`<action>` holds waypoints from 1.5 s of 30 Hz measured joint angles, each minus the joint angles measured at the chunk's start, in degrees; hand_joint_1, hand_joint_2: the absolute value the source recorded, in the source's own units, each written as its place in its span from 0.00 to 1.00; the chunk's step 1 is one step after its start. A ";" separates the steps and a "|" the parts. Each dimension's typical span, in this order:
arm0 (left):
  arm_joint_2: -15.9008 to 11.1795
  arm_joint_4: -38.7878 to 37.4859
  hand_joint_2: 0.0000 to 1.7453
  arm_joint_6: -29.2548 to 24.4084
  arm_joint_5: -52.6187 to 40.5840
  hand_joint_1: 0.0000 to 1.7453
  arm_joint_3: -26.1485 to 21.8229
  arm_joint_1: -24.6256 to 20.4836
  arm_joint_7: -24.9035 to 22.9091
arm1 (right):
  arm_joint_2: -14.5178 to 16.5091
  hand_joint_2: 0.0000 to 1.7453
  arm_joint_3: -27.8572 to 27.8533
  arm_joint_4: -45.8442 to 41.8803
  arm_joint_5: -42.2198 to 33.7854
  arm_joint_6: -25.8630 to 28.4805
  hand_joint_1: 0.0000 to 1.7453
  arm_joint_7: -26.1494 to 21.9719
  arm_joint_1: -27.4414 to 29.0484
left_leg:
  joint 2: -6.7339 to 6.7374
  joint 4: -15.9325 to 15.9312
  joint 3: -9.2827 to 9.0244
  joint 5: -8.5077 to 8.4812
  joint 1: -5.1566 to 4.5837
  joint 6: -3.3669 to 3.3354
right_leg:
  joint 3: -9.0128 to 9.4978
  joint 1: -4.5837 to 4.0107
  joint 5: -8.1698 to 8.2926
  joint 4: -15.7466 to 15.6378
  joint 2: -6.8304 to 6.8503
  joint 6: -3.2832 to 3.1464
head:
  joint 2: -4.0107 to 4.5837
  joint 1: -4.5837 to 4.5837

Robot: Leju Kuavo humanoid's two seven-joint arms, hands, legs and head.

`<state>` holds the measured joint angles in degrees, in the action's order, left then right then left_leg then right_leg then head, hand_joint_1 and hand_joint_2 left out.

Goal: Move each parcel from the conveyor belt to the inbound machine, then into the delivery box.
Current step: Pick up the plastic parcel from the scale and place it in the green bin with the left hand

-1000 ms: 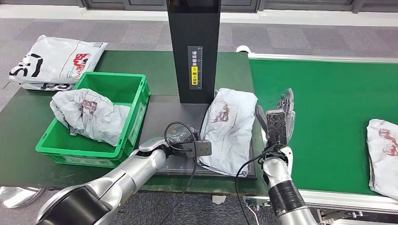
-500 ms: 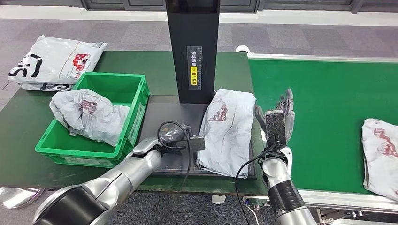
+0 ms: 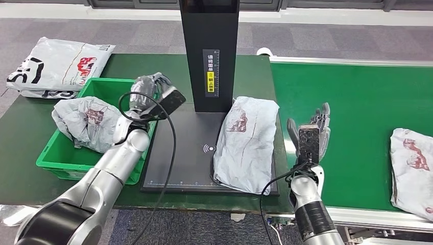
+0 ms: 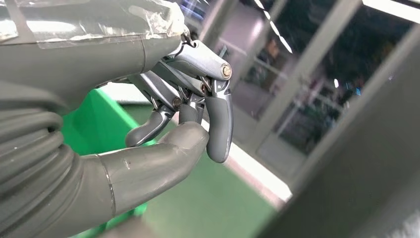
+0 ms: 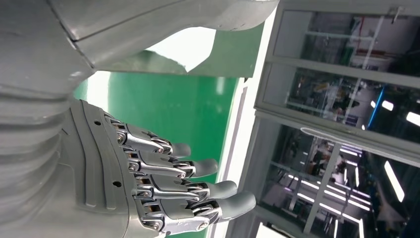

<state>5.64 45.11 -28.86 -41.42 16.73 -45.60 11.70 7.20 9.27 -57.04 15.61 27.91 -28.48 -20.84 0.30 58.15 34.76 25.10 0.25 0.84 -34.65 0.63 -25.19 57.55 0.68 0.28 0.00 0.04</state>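
You see the parcel (image 3: pixel 247 143) lying flat on the black machine plate (image 3: pixel 178 153) for scanning, while the left hand (image 3: pixel 148 89), fingers curled on nothing, hovers by the green box (image 3: pixel 56 158) and the right hand (image 3: pixel 310 133) stands open beside the belt (image 3: pixel 357 112).

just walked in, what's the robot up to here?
It is sorting parcels. One parcel lies on the scanner plate by the black post, held by neither hand. The left hand is raised over the green bin, fingers curled, empty. The right hand is open beside the plate. Another parcel waits on the belt.
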 joint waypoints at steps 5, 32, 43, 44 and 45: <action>-1.20 2.39 1.00 1.32 2.87 0.20 -3.40 0.02 2.28 | -0.03 1.00 -0.03 -0.03 -0.17 0.18 0.00 -0.19 0.42 | -0.01 0.00 0.01 0.00 0.00 0.00 | -0.01 0.00 0.00 0.00 0.01 0.00 | 0.00 0.00; 7.21 0.02 1.00 38.44 27.85 0.00 6.76 10.86 15.02 | -0.15 1.00 -1.64 -3.07 2.17 1.76 0.00 2.95 2.99 | -0.01 0.02 0.11 0.18 -0.05 -0.04 | -0.10 0.04 -0.08 -0.05 -0.01 0.04 | 0.00 0.00; 6.95 -4.20 1.00 37.33 23.56 0.00 12.78 11.53 16.85 | -0.16 1.00 -2.62 -3.78 2.79 1.14 0.00 2.92 3.85 | 0.01 0.01 0.11 0.18 -0.04 -0.03 | -0.11 0.03 -0.09 -0.04 -0.03 0.03 | 0.00 0.00; 6.92 -4.68 1.00 36.07 21.66 0.00 13.52 11.44 16.37 | -0.16 1.00 -2.67 -3.79 2.86 1.10 0.00 2.93 3.85 | 0.01 0.01 0.11 0.18 -0.04 -0.03 | -0.11 0.03 -0.09 -0.04 -0.03 0.03 | 0.00 0.00; 6.90 -5.41 1.00 34.37 19.30 0.00 14.50 11.30 15.61 | -0.16 1.00 -2.71 -3.79 2.94 1.05 0.00 2.94 3.85 | 0.01 0.01 0.11 0.18 -0.04 -0.03 | -0.11 0.03 -0.09 -0.04 -0.03 0.03 | 0.00 0.00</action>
<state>12.54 39.70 5.51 -22.13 31.23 -34.29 27.32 7.04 6.56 -60.83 18.55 28.95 -25.54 -16.99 0.32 58.16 34.87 25.28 0.21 0.81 -34.75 0.66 -25.28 57.51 0.65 0.31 0.00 0.04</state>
